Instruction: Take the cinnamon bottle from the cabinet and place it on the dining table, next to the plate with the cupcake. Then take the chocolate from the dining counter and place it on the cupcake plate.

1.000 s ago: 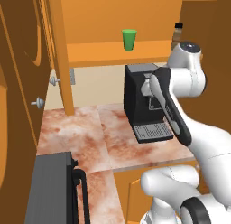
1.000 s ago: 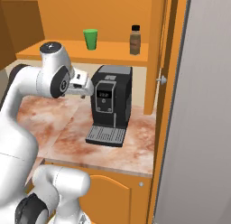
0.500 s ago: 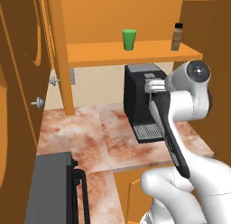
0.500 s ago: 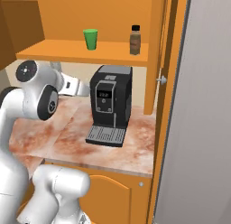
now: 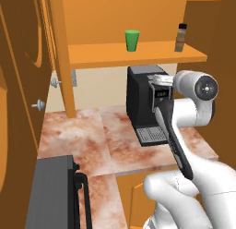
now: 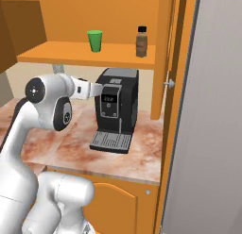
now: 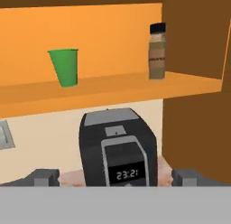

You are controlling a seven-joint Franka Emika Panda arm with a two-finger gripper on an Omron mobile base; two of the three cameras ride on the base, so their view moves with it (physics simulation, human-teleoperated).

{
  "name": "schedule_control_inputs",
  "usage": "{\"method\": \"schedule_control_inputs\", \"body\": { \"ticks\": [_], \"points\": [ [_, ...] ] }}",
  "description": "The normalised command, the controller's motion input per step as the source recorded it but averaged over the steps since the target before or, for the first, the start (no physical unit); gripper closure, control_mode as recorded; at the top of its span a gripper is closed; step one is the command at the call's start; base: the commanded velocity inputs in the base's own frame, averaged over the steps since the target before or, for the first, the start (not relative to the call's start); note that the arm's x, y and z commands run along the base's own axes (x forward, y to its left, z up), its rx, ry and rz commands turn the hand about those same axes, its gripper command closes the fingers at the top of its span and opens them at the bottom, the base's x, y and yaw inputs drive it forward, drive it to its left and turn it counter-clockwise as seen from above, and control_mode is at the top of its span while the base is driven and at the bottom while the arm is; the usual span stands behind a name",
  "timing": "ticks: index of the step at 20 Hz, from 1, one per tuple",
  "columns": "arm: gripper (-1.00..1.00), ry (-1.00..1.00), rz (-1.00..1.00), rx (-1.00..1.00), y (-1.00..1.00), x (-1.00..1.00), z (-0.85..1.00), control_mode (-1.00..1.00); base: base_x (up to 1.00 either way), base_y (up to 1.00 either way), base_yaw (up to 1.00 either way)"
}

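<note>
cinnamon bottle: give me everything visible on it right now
The cinnamon bottle is a small slim clear bottle filled with brown powder, topped by a black cap. It stands upright on the cabinet shelf near its right end, beside the cabinet's side wall, well apart from the green cup to its left. Only the shelf touches it. The coffee machine sits below on the counter.

One green cup (image 7: 63, 67), one cinnamon bottle (image 7: 157, 51), both on cabinet shelf (image 7: 113, 87) above hand. One black coffee machine (image 7: 119, 146) straight ahead. Two round door knobs (image 5: 38, 105).

Cinnamon bottle (image 7: 157, 51) right of cup (image 7: 65, 67) on cabinet (image 7: 108, 85) shelf.
</note>
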Motion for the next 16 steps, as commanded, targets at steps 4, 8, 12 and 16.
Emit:
{"method": "schedule_control_inputs", "body": {
  "ticks": [4, 8, 12, 16],
  "points": [
    [-1.00, -0.06, 0.00, 0.00, -0.30, 0.29, 0.47, -1.00, 0.00, 0.00, 0.00],
    [-1.00, 0.05, 0.00, 0.00, -0.15, 0.23, 0.60, -1.00, 0.00, 0.00, 0.00],
    [-1.00, 0.21, 0.00, 0.00, -0.16, 0.09, 0.61, -1.00, 0.00, 0.00, 0.00],
    [-1.00, 0.33, 0.00, -0.02, -0.34, 0.26, 0.29, -1.00, 0.00, 0.00, 0.00]
  ]
}}
